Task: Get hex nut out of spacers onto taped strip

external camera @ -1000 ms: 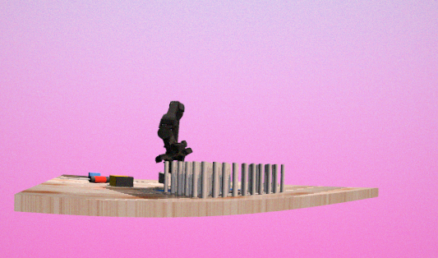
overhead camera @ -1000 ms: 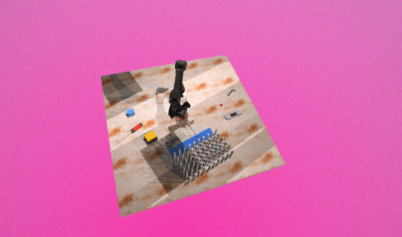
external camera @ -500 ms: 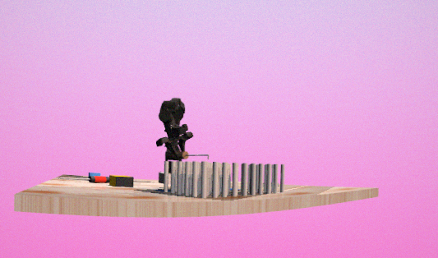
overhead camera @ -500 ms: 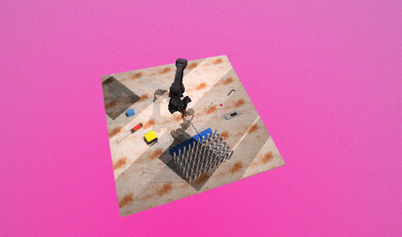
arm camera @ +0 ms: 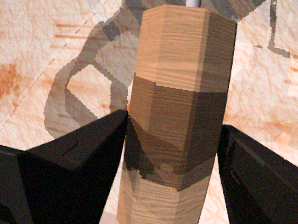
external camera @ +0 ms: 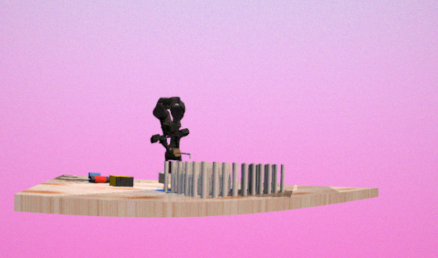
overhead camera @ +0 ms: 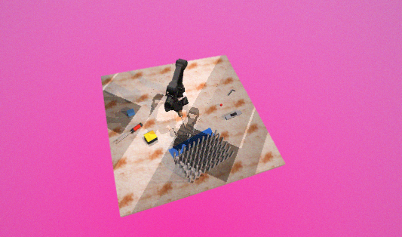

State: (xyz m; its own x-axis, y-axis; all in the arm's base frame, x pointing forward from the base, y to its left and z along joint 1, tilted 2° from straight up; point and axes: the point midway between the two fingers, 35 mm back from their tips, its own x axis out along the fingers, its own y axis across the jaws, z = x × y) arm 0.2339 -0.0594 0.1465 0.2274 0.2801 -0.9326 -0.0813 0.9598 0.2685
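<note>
- Jaws of the gripper (overhead camera: 180,111) (external camera: 173,150) (arm camera: 175,120) stand part-way apart, closed on the faceted wooden handle (overhead camera: 181,114) (external camera: 177,153) (arm camera: 180,100) of a hooked pick.
- Picking up a tool is done. The pick's thin metal shank (external camera: 184,154) (arm camera: 194,2) sticks out from the handle, and in the exterior view its end bends down, above the level of the spacer tops.
- The hex nut cannot be made out in any view. Whether it lies among the metal spacers (external camera: 204,181) or on the blue taped strip (overhead camera: 210,131) at the centre of the top view cannot be told.
- No spacer is seen lying over; the exterior view shows the near ones upright. Small shifts are too fine to judge.
- Hooking and dragging the nut out is probably over, though with the nut unseen this is uncertain. Setting the pick down outside the field, opening the gripper and backing off are certainly left.
- Outside the field, a red-and-black screwdriver (overhead camera: 136,127) (external camera: 100,179) and a yellow-and-black block (overhead camera: 150,136) (external camera: 122,181) lie left of centre in the top view; a hex key (overhead camera: 231,91) lies right of centre.
- No brand, label or writing is readable.
</note>
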